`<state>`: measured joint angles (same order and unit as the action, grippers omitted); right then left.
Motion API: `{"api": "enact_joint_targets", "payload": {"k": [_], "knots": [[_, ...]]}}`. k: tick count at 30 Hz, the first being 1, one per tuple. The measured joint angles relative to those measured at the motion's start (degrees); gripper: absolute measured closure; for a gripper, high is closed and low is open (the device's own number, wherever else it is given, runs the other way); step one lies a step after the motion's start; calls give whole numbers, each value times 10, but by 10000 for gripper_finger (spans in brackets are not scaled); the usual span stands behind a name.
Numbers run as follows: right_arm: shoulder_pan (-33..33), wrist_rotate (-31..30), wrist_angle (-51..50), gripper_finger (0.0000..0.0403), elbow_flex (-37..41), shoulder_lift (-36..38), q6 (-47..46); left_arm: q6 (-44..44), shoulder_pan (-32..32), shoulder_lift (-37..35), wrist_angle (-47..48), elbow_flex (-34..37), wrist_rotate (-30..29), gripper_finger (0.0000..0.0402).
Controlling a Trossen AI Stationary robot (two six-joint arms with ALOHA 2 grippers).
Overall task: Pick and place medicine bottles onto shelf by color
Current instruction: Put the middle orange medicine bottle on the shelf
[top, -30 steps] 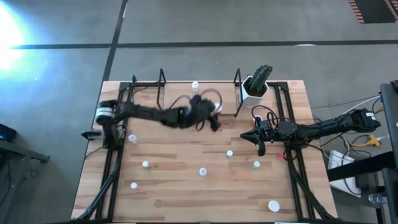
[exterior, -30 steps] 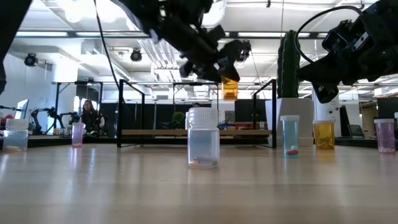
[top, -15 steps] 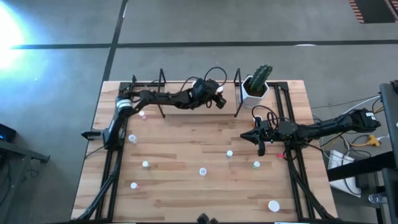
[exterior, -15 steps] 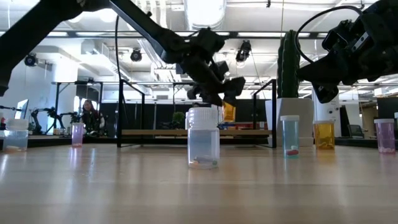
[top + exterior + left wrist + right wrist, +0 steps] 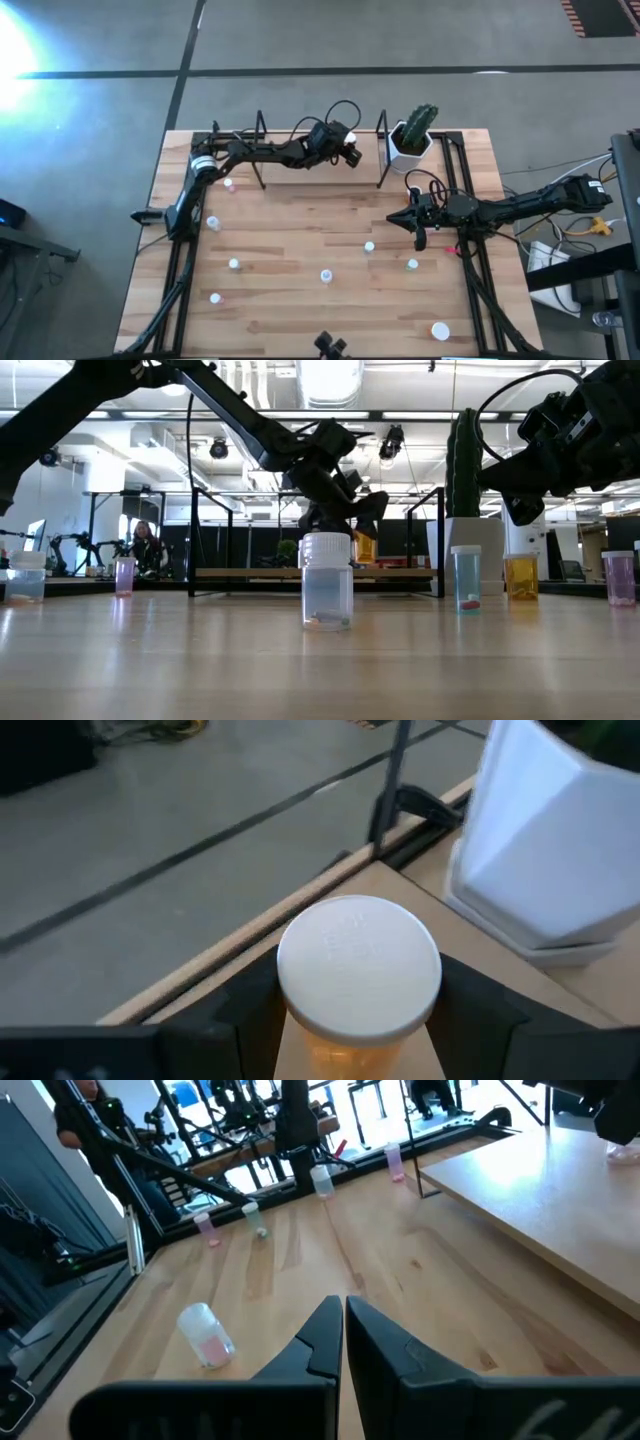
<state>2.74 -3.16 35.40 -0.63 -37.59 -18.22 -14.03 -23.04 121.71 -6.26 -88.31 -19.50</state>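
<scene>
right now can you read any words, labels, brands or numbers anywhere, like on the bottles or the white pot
No text can be read in any view.
White cap of the orange medicine bottle in the left gripper: faint raised marks, too blurred to read.
White square pot with the cactus: plain, no lettering visible.
Small bottles standing on the wooden table: any labels are too small to tell.

Orange bottle: white cap, upright, gripped over the shelf, upper centre of the high view.
Loose bottles: white-capped, upright, scattered across lower half.
Shelf: light wood, black uprights.
</scene>
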Motion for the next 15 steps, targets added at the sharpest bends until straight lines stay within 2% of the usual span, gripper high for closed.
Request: {"api": "enact_joint_targets", "payload": {"k": [8, 15], "knots": [[0, 0, 0, 394, 0, 0, 0, -6, -1, 7, 3, 5, 4, 216], [0, 0, 0, 394, 0, 0, 0, 9, -1, 10, 3, 5, -18, 216]]}}
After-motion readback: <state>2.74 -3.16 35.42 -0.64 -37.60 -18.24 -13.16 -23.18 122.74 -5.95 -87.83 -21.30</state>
